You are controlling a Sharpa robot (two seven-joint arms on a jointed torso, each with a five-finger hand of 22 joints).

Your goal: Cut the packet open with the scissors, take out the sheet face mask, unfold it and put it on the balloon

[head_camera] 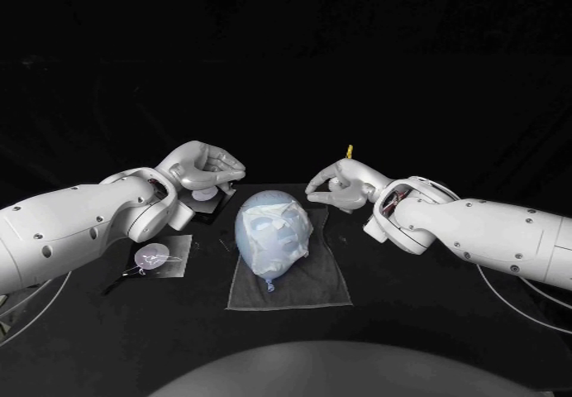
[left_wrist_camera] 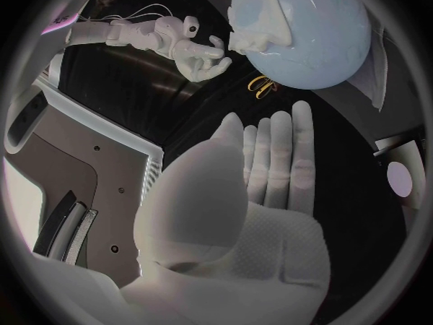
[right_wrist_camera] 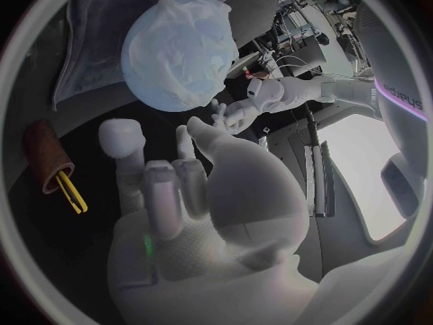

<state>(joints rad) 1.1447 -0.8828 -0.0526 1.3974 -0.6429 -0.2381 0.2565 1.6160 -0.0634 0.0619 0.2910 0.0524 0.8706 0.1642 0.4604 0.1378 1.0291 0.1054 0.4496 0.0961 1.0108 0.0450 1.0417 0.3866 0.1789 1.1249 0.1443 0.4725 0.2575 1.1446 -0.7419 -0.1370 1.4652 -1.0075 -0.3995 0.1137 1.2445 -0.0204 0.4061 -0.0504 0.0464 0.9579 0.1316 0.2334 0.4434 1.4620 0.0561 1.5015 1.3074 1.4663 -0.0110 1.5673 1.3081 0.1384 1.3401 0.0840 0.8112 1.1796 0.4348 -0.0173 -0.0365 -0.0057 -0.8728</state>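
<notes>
A pale blue balloon (head_camera: 274, 236) lies on a grey cloth (head_camera: 292, 285) at the table's middle. The white sheet mask (head_camera: 278, 217) is spread over its upper side. The balloon (left_wrist_camera: 311, 40) and mask (left_wrist_camera: 257, 18) also appear in the left wrist view. My left hand (head_camera: 202, 169) hovers just left of the balloon's far end, its fingers (left_wrist_camera: 275, 159) bent toward the thumb and holding nothing. To the right of that end my right hand (head_camera: 340, 186) hangs loosely curled and empty. The yellow-handled scissors (head_camera: 350, 151) stand behind it in a brown holder (right_wrist_camera: 43, 150).
A grey square sheet (head_camera: 164, 252) with a pale round thing on it lies at the left front. A dark flat piece (head_camera: 209, 205) with a white disc sits under my left hand. From the right wrist view, the scissors (right_wrist_camera: 68, 192) poke out of the holder.
</notes>
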